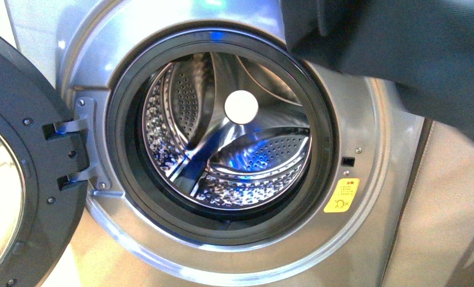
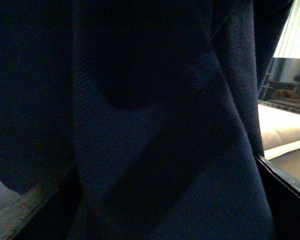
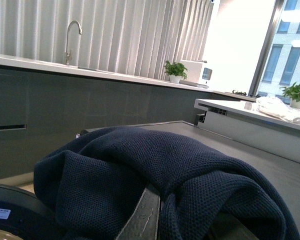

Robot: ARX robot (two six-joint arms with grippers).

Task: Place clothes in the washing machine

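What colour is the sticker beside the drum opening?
Yellow; the sticker shows best in the front view.

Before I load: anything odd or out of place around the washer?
Nothing stands out. The door of the washing machine is open, the drum empty, and the clothes hang at its upper right, not yet inside.

Dark navy clothes (image 1: 402, 54) hanging at upper right, apparently outside silver washing machine (image 1: 366, 107), door open, drum bare
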